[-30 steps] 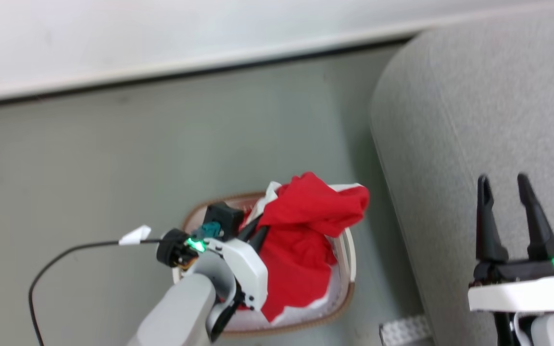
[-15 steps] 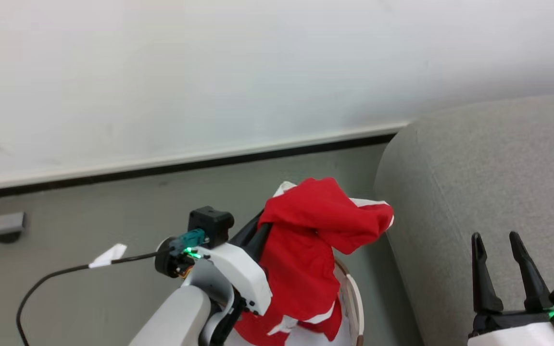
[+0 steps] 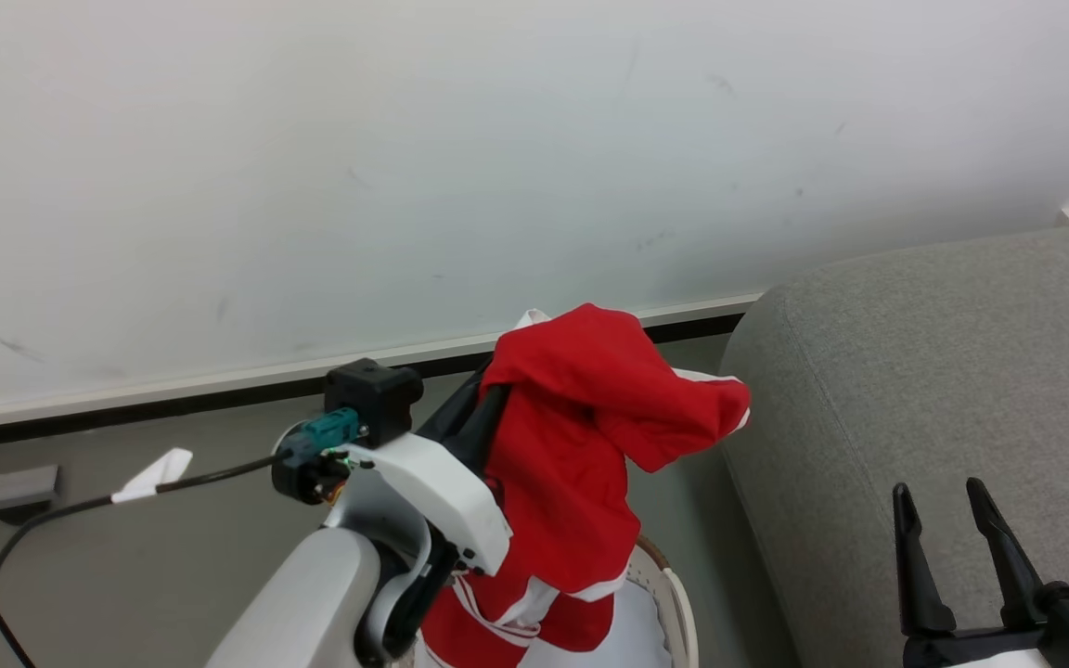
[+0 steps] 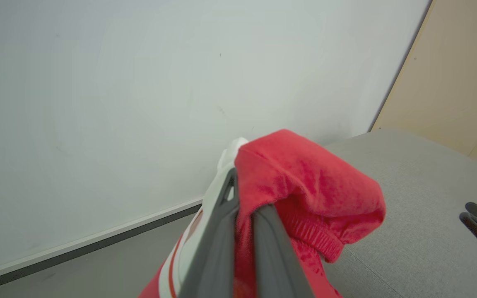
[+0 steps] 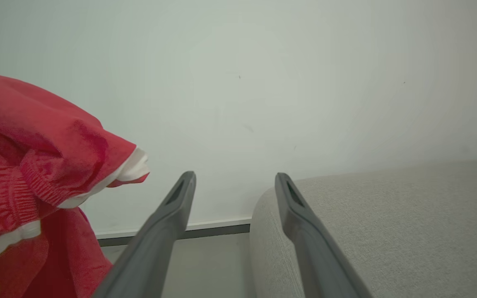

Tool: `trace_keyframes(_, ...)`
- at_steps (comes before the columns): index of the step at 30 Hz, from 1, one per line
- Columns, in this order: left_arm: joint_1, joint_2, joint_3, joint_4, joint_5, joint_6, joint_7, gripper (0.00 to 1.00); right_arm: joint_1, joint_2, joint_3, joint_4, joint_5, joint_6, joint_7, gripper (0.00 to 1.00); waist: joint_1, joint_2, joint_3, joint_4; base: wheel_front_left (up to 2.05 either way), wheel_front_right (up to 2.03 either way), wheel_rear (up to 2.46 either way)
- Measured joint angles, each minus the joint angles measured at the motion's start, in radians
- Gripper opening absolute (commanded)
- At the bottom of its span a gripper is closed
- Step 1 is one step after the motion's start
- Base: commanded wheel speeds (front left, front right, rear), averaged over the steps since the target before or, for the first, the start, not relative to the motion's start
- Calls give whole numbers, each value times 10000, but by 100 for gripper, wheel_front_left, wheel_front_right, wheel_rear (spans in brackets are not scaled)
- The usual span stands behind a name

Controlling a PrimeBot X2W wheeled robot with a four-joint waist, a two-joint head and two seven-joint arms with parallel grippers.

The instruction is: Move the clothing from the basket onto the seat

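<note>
above the basket [image 3: 680, 603], left claw [image 4: 244, 198] grips the clothing [image 3: 581, 445].

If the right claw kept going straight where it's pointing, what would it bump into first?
Probably the wall. The open right claw points at it, low down. But the sofa has its rounded edge right beside one finger, so the claw might brush that first. It's hard to tell how far away each one is.

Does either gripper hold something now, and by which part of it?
The left gripper is shut on the clothing, pinching a bunched fold near its top. The right gripper holds nothing.
</note>
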Motion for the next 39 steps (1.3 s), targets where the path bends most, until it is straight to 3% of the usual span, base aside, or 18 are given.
trace_keyframes(6,32,203,19,-155,-2,65,100,0,-132,-86,545,-332,-867,0,0,100,0,0,-99,-160,0,0,0)
trace_keyframes(11,139,261,-79,-169,-2,63,163,0,-568,-871,1538,-537,-1110,0,0,100,1,0,-135,-236,0,0,0)
trace_keyframes(17,241,276,-288,-111,0,59,173,0,-1781,-2084,3521,-330,-884,0,309,100,1,0,-183,-323,0,0,0)
trace_keyframes(24,237,167,-558,-8,8,4,238,0,-3553,-2892,5939,176,-128,0,1354,100,1,0,-248,-284,0,0,0)
trace_keyframes(31,176,-50,-846,104,8,-104,265,0,-5060,-2899,7789,1421,497,0,1864,100,3,0,-293,-143,0,0,0)
trace_keyframes(35,98,-157,-999,142,4,-205,278,0,-5666,-2556,8627,2414,999,2,1908,100,3,0,-323,-26,0,0,0)
trace_keyframes(39,33,-242,-1099,244,-6,-255,280,0,-6036,-2000,8771,3591,1442,0,1513,100,3,0,-340,64,0,0,0)
